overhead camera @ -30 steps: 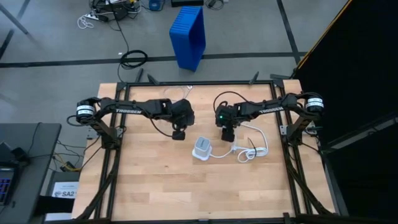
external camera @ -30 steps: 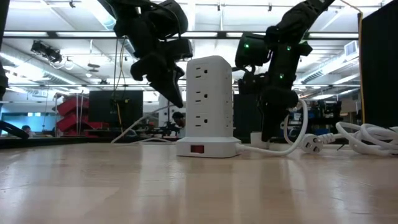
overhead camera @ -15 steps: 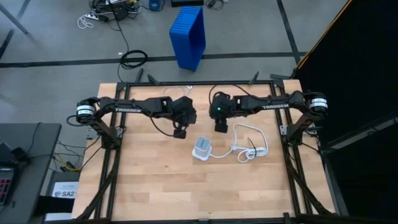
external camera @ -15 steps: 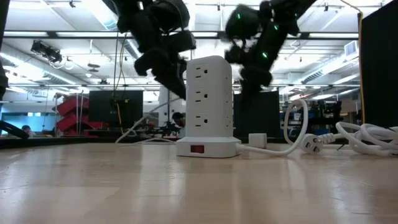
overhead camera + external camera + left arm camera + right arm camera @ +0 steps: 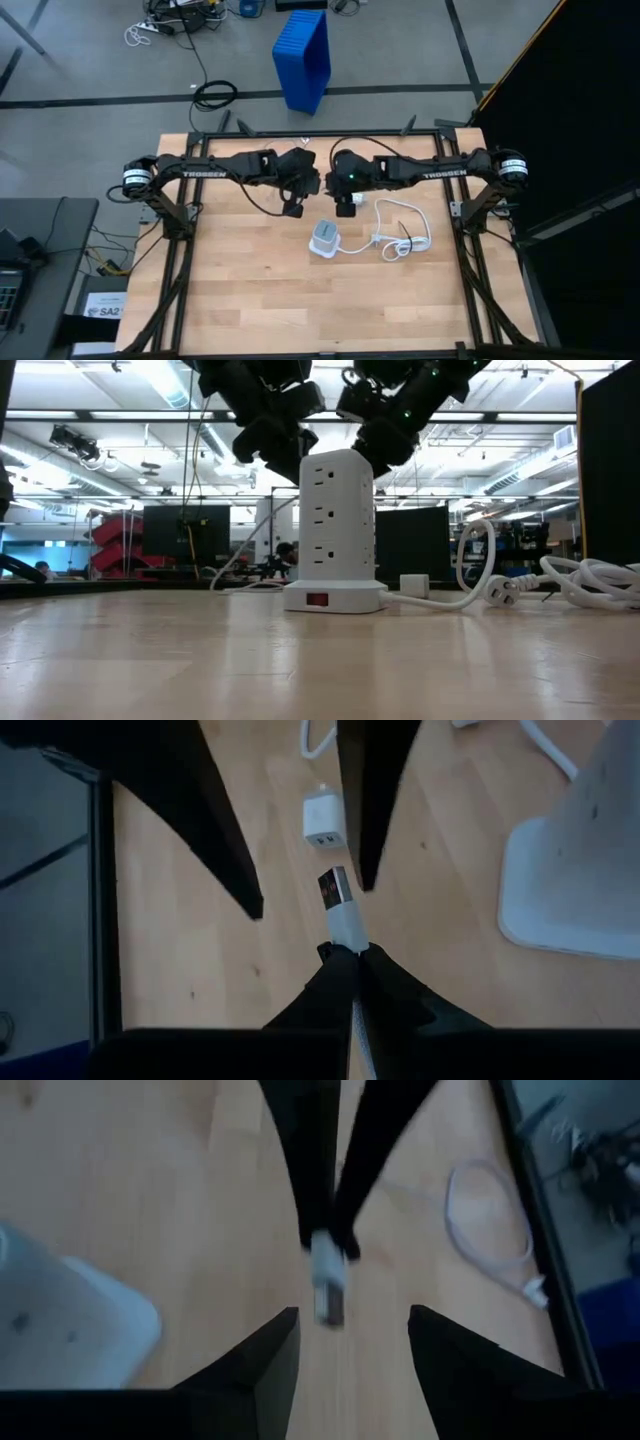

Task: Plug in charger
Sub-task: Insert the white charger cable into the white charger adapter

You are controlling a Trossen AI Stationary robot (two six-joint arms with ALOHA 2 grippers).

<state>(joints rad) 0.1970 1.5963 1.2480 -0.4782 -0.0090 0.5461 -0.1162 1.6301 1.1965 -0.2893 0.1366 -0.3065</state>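
Left pincer (image 5: 345, 952) is clamped shut on a thin white cable with a silver USB plug (image 5: 338, 905), the plug end poking out past its dark fingertips, held up in the air above the pale wooden counter (image 5: 250, 300). Right pincer (image 5: 354, 1320) faces it head-on, just beside it, fingers spread apart with nothing gripped, and the plug tip sits right at the gap between them. Both pincers meet over the far middle of the counter, above and behind the white tower power strip (image 5: 338, 530), which stands upright on its rounded base with a red switch at the front. And the charger, a small white cube-shaped power brick (image 5: 323, 820), lies down on the counter untouched, below the two pincers and near the tower; in the low view it shows just to the right of the tower's base. A thick white looped cord (image 5: 405, 235) sprawls on the wood on the right arm's side.
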